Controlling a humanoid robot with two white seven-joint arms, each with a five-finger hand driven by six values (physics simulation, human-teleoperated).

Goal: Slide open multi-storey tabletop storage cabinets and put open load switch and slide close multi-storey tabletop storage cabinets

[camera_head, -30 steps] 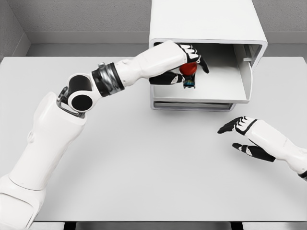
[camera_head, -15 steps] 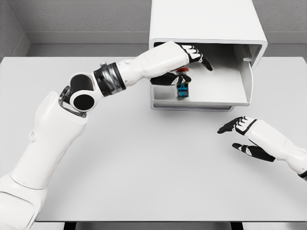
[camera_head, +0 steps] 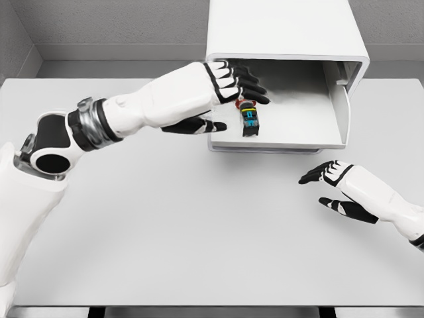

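Note:
The white storage cabinet (camera_head: pixel 285 33) stands at the table's back, its drawer (camera_head: pixel 291 136) slid out toward me. The load switch (camera_head: pixel 250 120), black with a red knob and blue-green parts, lies on the drawer floor near its left side. My left hand (camera_head: pixel 228 99) hovers just left of and above the switch, fingers spread, holding nothing. My right hand (camera_head: pixel 334 189) rests open above the table, in front of the drawer's right corner.
The grey table (camera_head: pixel 199 232) stretches in front of the cabinet. The drawer's right wall (camera_head: pixel 338 106) stands up at its right side. A grey wall runs behind the table.
My left hand let go of the switch, which now lies in the drawer, and the arm has drawn back to the left. The right hand has barely moved.

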